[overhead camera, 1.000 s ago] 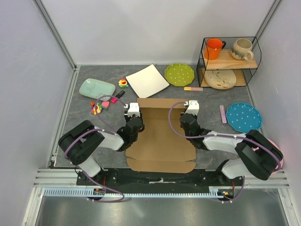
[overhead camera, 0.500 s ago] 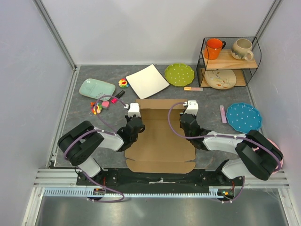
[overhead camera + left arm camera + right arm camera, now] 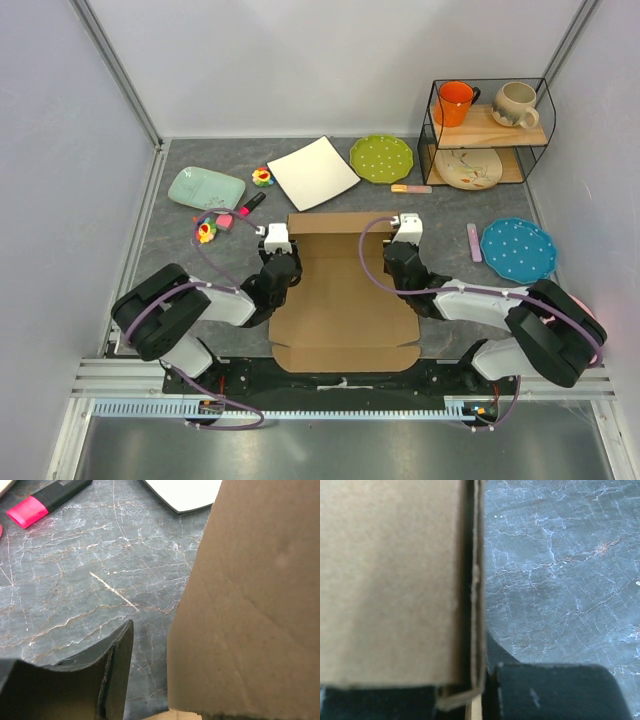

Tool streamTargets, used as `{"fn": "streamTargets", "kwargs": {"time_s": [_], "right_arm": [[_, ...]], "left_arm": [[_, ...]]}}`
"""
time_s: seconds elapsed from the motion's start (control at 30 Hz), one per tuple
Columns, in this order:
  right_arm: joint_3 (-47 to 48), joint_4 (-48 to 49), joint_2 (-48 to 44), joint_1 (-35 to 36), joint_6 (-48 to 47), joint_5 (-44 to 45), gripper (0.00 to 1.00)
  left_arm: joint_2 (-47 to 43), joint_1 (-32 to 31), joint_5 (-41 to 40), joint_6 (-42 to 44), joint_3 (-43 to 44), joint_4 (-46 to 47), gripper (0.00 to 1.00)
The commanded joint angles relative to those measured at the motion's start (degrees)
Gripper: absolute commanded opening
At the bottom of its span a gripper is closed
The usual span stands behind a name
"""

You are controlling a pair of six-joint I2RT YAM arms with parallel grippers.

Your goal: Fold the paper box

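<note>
Plain brown paper box [image 3: 345, 300], largely unfolded, notched near edge

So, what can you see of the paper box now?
The paper box is plain brown corrugated cardboard, die-cut, with small tabs along its near edge. It lies opened out on the grey marbled table between the arms, not yet box-shaped. The left gripper and right gripper are at its far side edges; whether they pinch it is unclear.

The plain brown corrugated paper box [image 3: 343, 295] lies opened out midway across the grey table [image 3: 455, 215]. Its near flap lies flat, corners notched.
</note>
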Motion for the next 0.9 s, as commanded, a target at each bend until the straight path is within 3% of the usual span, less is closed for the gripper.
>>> {"fn": "streamTargets", "kwargs": {"time_s": [0.0,0.07,0.23,0.7,0.87], "right_arm": [[0.97,-3.08,-2.6,0.19,1.0,-1.37,0.14],[0.71,-3.61,-4.0,0.19,0.83,-1.72,0.29],[-0.35,-4.92,-7.61,0.19,1.18,-2.78,0.51],[-4.13,-9.58,-18.51,0.81,1.88,-7.35,0.74],[-3.6,-13.97,-23.52,0.99,1.88,-8.58,0.79]], "left_arm": [[-6.07,0.43,0.25,-3.0,-1.62,-3.41,0.56],[-8.79,0.34,0.61,-2.91,-2.06,-4.64,0.56],[-13.72,0.34,0.61,-2.82,-3.82,-5.96,0.57],[-22.69,0.25,1.57,-3.18,-5.76,-10.01,0.57],[-26.29,0.16,3.86,-2.83,-3.13,-16.92,0.57]]}}
